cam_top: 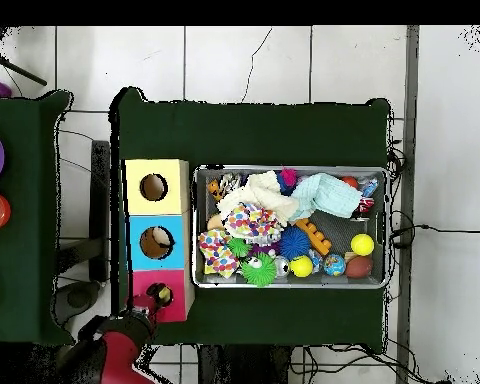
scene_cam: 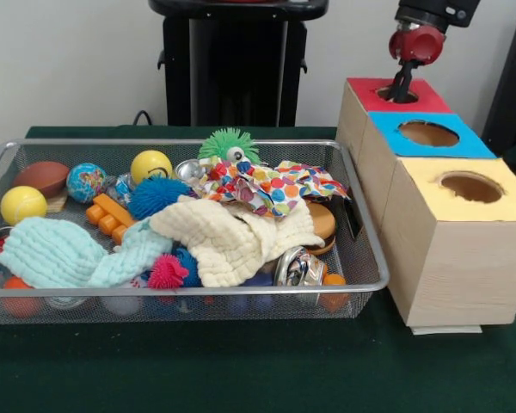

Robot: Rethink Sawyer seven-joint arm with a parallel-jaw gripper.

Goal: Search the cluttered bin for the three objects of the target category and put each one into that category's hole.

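Bin (scene_cam: 361, 225) of wire mesh sits at the left of the green table, heaped with balls, spiky toys and cloths, while your gripper (scene_cam: 402, 86) hangs well away from it, its tip down inside the hole of the red box (scene_cam: 365, 93), the farthest of three boxes lined up just right of the bin. Whether the claw is released or clenched you cannot tell; the hole's rim hides the tips, and the overhead view shows only a dark shape in the opening. Judging by that pose, a drop into the red hole is the step in hand. Lift straight up until the tip clears the rim before you swing left, or you risk dragging the box. The blue box (scene_cam: 473, 146) and yellow box (scene_cam: 430, 194) lie nearer; pass above them. Over the bin, favour exposed pieces such as the yellow ball (scene_cam: 151, 164) over anything buried under the cream cloth (scene_cam: 228, 241).
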